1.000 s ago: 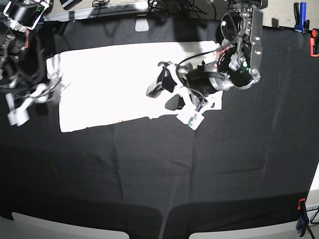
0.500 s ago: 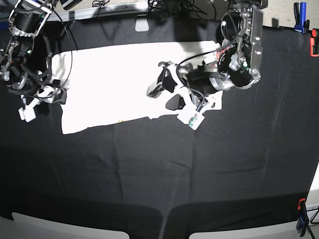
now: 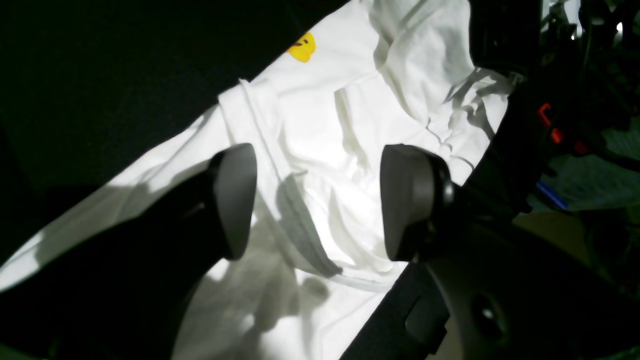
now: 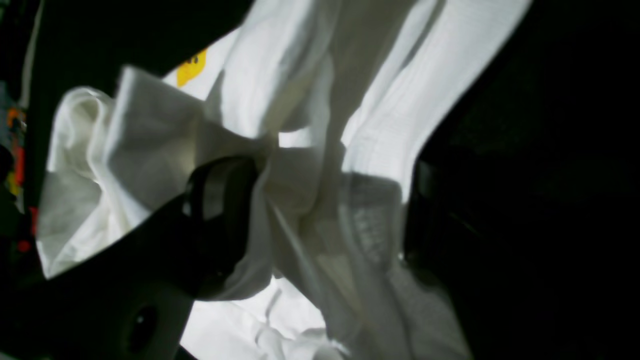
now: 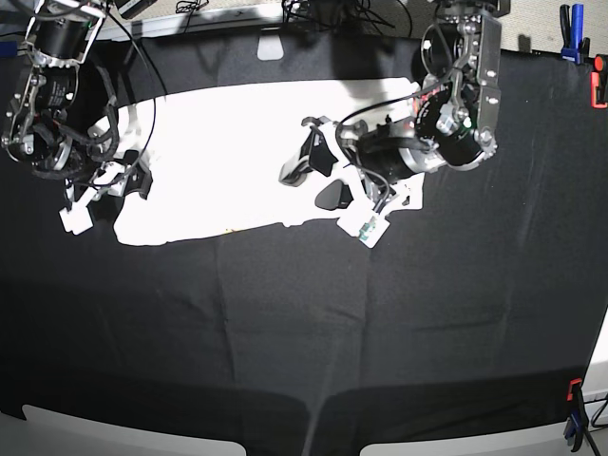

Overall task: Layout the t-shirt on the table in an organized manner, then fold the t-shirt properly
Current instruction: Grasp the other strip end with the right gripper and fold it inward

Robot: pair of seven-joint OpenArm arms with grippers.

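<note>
The white t-shirt (image 5: 237, 152) lies spread across the far middle of the black table (image 5: 304, 332). My left gripper (image 5: 312, 182) hovers well above its right half, open. In the left wrist view its fingers (image 3: 235, 200) straddle the grey neck band (image 3: 300, 235) with nothing pinched, and a yellow print (image 3: 302, 46) shows farther off. My right gripper (image 5: 131, 179) is at the shirt's left edge. In the right wrist view it (image 4: 322, 210) stands open and wide, and a bunched fold of the t-shirt (image 4: 300, 185) sits between its fingers.
Blue (image 5: 573, 24) and red (image 5: 600, 81) clamps sit on the table's far right edge, another clamp (image 5: 574, 408) at the near right. Cables and a rail run along the far edge (image 5: 237, 14). Black cloth fills the near half.
My right arm has swung down and to the right onto the shirt's left edge, and that edge has shifted right and bunched. The left arm has not moved.
</note>
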